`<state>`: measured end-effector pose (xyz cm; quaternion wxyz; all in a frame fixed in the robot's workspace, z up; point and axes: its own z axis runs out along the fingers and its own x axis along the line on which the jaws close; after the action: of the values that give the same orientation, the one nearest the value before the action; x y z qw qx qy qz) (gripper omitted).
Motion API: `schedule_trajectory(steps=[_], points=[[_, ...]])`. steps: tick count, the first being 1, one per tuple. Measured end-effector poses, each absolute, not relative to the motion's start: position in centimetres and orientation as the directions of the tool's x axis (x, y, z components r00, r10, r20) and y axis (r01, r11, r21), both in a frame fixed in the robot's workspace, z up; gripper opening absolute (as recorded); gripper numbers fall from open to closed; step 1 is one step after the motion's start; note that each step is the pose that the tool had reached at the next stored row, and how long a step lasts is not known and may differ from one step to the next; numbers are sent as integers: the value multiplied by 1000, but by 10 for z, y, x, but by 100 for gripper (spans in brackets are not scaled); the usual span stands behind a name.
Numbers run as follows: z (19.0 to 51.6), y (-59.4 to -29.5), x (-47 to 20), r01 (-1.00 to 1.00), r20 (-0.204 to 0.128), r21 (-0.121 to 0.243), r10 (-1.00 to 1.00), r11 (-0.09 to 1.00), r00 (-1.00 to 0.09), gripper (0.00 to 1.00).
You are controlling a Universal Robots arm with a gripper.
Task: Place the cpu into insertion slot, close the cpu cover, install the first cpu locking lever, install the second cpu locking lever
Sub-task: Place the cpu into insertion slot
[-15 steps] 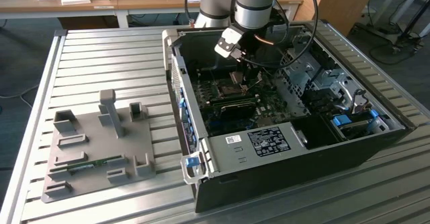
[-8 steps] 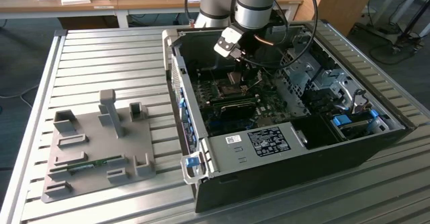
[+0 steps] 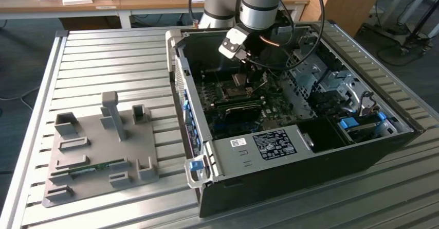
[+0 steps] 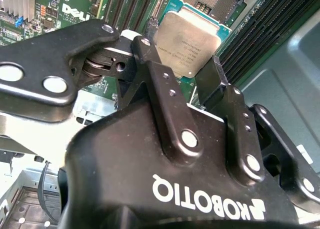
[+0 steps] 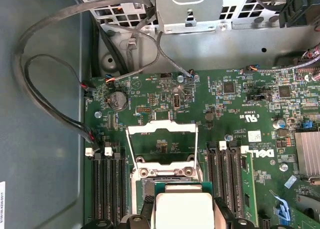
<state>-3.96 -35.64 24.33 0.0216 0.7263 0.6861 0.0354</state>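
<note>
The cpu [image 4: 192, 41], a flat square chip with a pale silvery top, sits between the two black fingers [image 4: 212, 81] of my gripper [image 4: 180, 64], which is shut on it. In the first wrist view the cpu [image 5: 182, 209] hangs just short of the insertion slot [image 5: 165, 173] on the green motherboard. The slot's contact field [image 4: 207, 0] also appears in the second wrist view, beyond the chip. The cpu cover [image 5: 161, 130], a silvery frame, stands swung open past the slot. In the exterior view my gripper [image 3: 252, 70] reaches down into the open computer case [image 3: 288, 141] above the board.
Black memory slots [image 5: 107, 189] flank the socket on both sides. Grey cables [image 5: 50, 104] loop along the case wall, and a metal drive cage [image 5: 190, 9] lies beyond the board. A grey fixture plate [image 3: 96, 152] lies on the slatted table at the exterior view's left.
</note>
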Motion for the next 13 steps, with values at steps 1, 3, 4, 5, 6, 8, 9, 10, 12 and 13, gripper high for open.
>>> schedule_trajectory(steps=[1,3,4,5,6,8,9,10,12,13], points=[[243,-356,-40,995,22,80,998,-58,56,54],[243,-356,-40,995,22,80,998,-57,56,54],[243,-356,-40,995,22,80,998,-57,56,54],[243,-356,-40,995,22,80,998,-57,56,54],[243,-356,-40,995,22,80,998,-57,56,54],[243,-356,-40,995,22,80,998,-57,56,54],[243,-356,-40,995,22,80,998,-57,56,54],[243,-356,-40,995,22,80,998,-57,56,54],[242,-356,-40,995,22,80,998,-57,56,54],[242,-356,-40,995,22,80,998,-57,56,54]])
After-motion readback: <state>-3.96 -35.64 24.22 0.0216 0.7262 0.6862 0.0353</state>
